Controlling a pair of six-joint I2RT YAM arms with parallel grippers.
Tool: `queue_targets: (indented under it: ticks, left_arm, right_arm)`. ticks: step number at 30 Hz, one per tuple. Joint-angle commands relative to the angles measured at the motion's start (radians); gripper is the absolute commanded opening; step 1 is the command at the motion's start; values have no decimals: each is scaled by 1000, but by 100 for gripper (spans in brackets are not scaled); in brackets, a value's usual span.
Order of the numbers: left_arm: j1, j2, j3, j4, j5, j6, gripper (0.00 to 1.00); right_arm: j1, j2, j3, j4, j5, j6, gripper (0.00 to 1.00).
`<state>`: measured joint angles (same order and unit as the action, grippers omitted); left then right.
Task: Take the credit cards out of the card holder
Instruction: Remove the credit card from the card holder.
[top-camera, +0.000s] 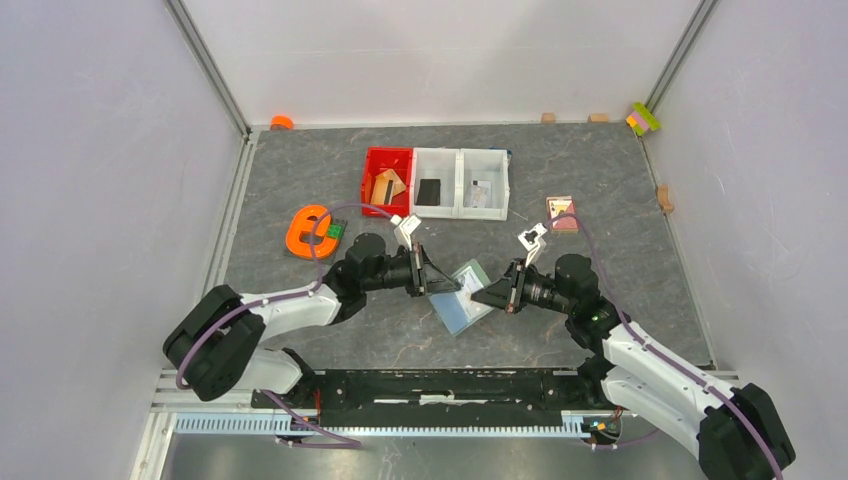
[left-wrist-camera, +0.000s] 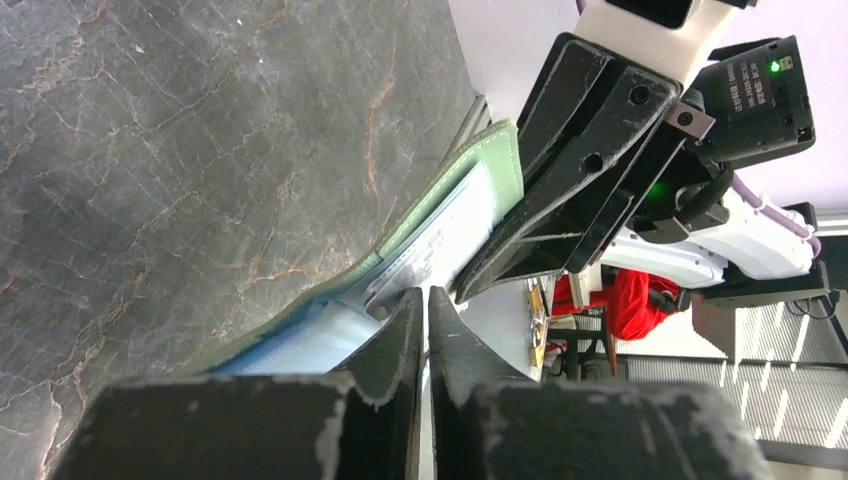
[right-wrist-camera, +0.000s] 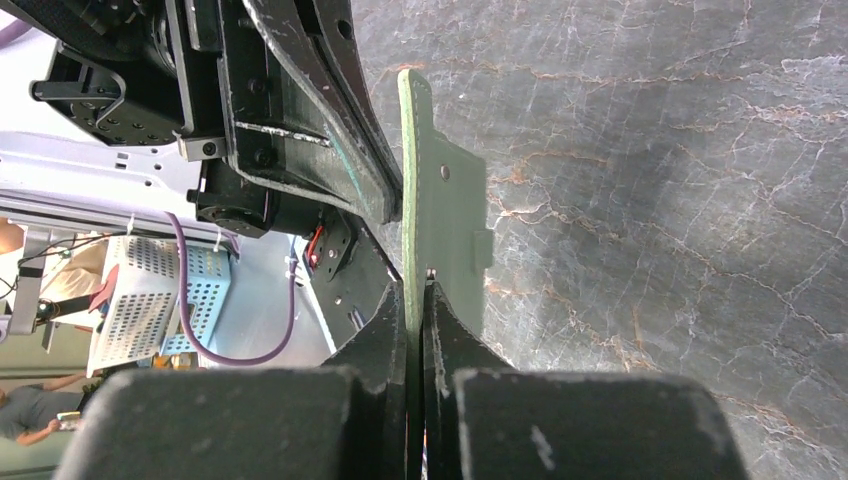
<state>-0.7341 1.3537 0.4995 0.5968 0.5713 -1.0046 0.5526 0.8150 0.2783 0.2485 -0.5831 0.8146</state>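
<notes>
The sage-green card holder (top-camera: 470, 275) hangs open above the table between my two grippers, its pale blue inner side (top-camera: 463, 312) facing up. My left gripper (top-camera: 441, 288) is shut on the pale-lined flap (left-wrist-camera: 300, 350); its jaws (left-wrist-camera: 428, 300) are almost touching. A white printed credit card (left-wrist-camera: 440, 240) lies inside against the green edge (left-wrist-camera: 503, 150). My right gripper (top-camera: 489, 295) is shut on the rim of the tabbed green flap (right-wrist-camera: 450, 210), which stands edge-on between its jaws (right-wrist-camera: 415, 295). The two grippers face each other closely.
At the back stand a red bin (top-camera: 372, 180) holding a tan card (top-camera: 387, 186) and two white bins (top-camera: 436, 158), one with a dark card (top-camera: 429, 191). An orange object (top-camera: 310, 230) lies at left. A pink square item (top-camera: 562, 213) lies at right.
</notes>
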Motion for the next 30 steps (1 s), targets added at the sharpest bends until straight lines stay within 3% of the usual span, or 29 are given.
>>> queue_targets:
  ticks: [1, 7, 17, 19, 24, 26, 28, 30]
  left_arm:
    - [4, -11, -34, 86, 38, 20, 13]
    - [4, 7, -66, 130, 39, 6, 34]
    - [-11, 120, -52, 305, 88, -77, 43]
    - [-12, 135, -49, 343, 101, -96, 37]
    - [-1, 171, -59, 430, 101, -132, 3]
    - [15, 184, -84, 503, 93, -167, 2]
    - [29, 200, -99, 559, 106, -195, 2]
    - [35, 214, -101, 576, 122, -203, 2]
  right_arm:
    - [-5, 1, 16, 30, 11, 0, 0]
    - [-11, 9, 5, 29, 28, 10, 0]
    - [-13, 37, -41, 161, -36, 103, 0]
    - [-13, 41, -43, 163, -41, 102, 0]
    - [-16, 36, -46, 183, -59, 114, 0]
    - [-21, 25, -50, 185, -61, 114, 8]
    - [-30, 9, -58, 187, -56, 114, 22]
    - [-46, -8, -65, 186, -49, 115, 27]
